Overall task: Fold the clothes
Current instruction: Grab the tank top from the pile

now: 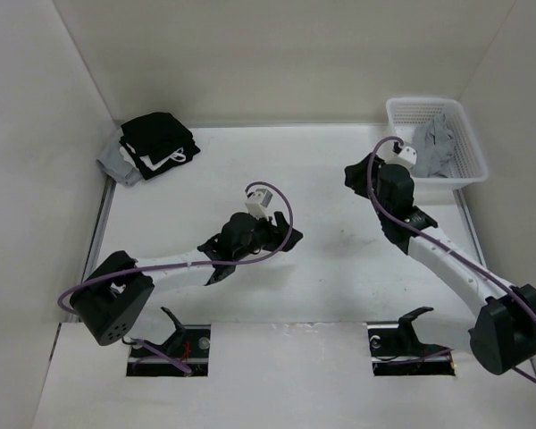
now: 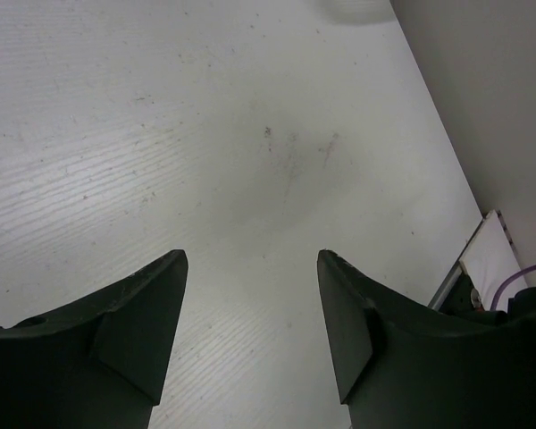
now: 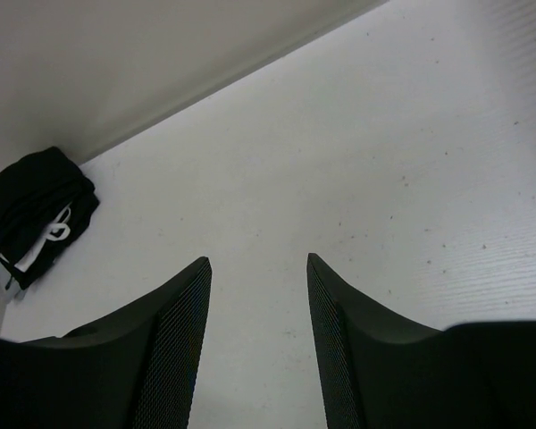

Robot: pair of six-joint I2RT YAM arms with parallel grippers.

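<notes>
Clothes bunched in the basket, both grippers empty

Top view: only this one shows the grey clothes (image 1: 436, 147), crumpled in the white basket (image 1: 424, 101) at the far right. They look light and floppy, so I'd pinch an edge. Left wrist: left gripper (image 2: 250, 259) jaws apart over bare table (image 2: 205, 107). Right wrist: right gripper (image 3: 257, 261) spread too, facing bare table, the black pile (image 3: 36, 214) off at the left edge.
</notes>
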